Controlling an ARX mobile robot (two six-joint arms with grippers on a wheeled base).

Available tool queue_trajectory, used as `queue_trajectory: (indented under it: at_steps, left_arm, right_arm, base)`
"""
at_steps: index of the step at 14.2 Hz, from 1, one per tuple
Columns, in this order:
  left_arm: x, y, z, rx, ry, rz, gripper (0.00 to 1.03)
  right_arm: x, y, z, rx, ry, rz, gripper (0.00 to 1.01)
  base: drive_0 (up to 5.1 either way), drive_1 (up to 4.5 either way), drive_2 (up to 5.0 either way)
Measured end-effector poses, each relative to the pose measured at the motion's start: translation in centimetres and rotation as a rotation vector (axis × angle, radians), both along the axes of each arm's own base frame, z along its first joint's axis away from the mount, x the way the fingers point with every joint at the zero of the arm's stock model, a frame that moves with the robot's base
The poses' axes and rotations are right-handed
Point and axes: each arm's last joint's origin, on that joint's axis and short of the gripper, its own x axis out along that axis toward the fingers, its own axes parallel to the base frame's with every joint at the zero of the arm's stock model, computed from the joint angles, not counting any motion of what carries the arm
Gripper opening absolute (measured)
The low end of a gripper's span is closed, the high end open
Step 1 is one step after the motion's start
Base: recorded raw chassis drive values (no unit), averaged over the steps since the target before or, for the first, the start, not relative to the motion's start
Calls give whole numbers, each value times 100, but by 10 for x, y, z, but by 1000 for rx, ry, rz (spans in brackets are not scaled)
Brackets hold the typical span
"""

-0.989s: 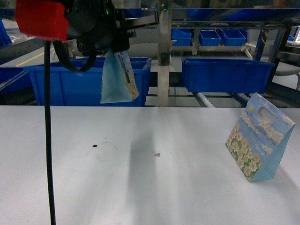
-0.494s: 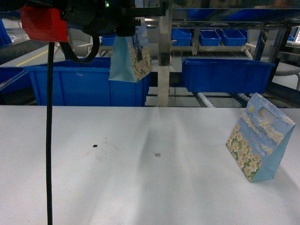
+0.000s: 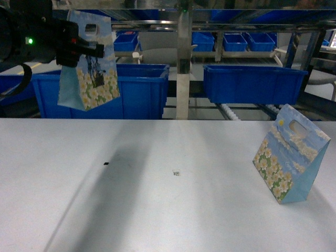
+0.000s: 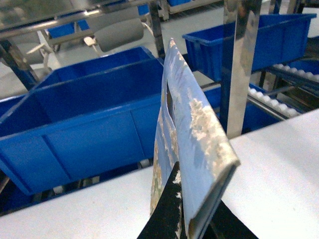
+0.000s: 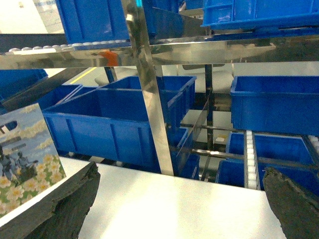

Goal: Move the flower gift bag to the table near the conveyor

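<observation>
we see the left gripper (image 3: 79, 44) up at top left of the head view, clamped on the side of a flower gift bag (image 3: 88, 68), which hangs in the air well above the tabletop (image 3: 157, 199), in front of a blue bin (image 3: 136, 92). bag looks like: pale blue paper, sky w/ white clouds up top, a cut-out handle slot near the top edge, band of white-yellow daisies on green along the bottom, and a dark small figure print mid-panel. it hangs slightly tilted, bottom swung to the right. in the left wrist view the bag (image 4: 192, 149) is seen edge-on, its narrow side facing us, black fingers (image 4: 167, 214) pinching it from below frame.

a second bag of the same print (image 3: 290, 155) stands on the tabletop at right, leaning.

right gripper (image 5: 182, 199): spread open, nothing betw. its two dark fingers, over the tabletop's far edge, facing the conveyor (image 5: 149, 55) w/ steel posts, white rollers and more blue bins. the held bag shows at the left edge of that view (image 5: 27, 159).
</observation>
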Motion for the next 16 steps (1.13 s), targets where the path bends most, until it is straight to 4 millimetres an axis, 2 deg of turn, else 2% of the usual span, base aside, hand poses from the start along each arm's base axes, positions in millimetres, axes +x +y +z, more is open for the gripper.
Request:
queue_trajectory:
  at_steps: [2,3,5,6,8,10,14,16]
  left_arm:
    - [-9,11,-17,2,38,-9,2]
    - [-15,27,-27,5,55,9,2]
    - [-23,54,-35,-10,60,62,2]
    - [-24,60,-36,-23,64,79,2]
    - [-25,60,-36,-45,54,72,2]
    - [-24,52,-38,-65,52,42,2]
    - [-21,51,-63,-62,98,41,2]
    - [-17,51,-67,-63,92,52,2]
  right_arm:
    - [0,0,0,0,0,0,98]
    - [0,0,0,0,0,0,98]
    - [0,0,0,0,0,0,98]
    - [0,0,0,0,0,0,98]
    - [0,0,0,0,0,1,98]
    - [0,0,0,0,0,0,98]
    - [0,0,0,0,0,0,98]
    - [0,0,0,0,0,0,98]
  base:
    - [0,0,0]
    - [0,0,0]
    - [0,0,0]
    - [0,0,0]
    - [0,0,0]
    - [0,0,0]
    - [0,0,0]
    - [0,0,0]
